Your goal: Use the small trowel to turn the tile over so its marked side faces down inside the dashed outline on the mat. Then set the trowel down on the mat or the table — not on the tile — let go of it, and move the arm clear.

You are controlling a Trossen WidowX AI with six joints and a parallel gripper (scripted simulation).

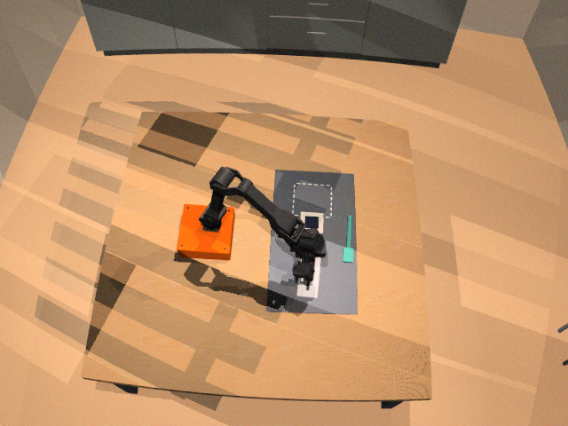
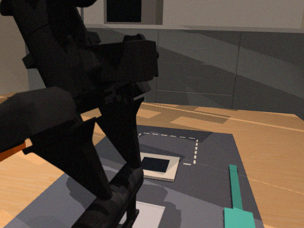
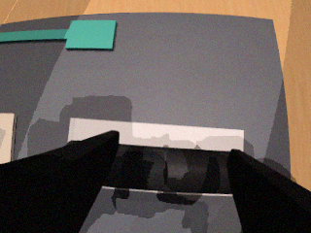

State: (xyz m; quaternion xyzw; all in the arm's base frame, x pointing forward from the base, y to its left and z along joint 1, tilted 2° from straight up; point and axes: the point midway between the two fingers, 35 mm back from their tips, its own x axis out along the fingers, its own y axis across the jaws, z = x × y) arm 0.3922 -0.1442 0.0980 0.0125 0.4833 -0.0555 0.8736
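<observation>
The tile (image 1: 319,223) (image 2: 175,169) (image 3: 6,138) lies flat on the mat, its dark marked square facing up. Its far edge slightly overlaps the near line of the dashed outline (image 1: 331,185) (image 2: 196,140). The trowel's thick black handle (image 2: 105,208) (image 3: 180,170) is raised above a pale flat plate (image 1: 308,292) (image 2: 149,215) (image 3: 155,128); the join between them is mostly hidden. My gripper (image 1: 303,280) (image 2: 124,182) (image 3: 174,148) is open over the handle, its fingertips spaced along the handle's length, not closed on it.
A teal flat tool (image 1: 348,255) (image 2: 239,218) (image 3: 90,35) with a thin handle lies along the mat's right side. The mat (image 1: 339,293) (image 2: 211,191) (image 3: 194,63) is dark grey, on a wooden table. The arm stands on an orange base (image 1: 197,238).
</observation>
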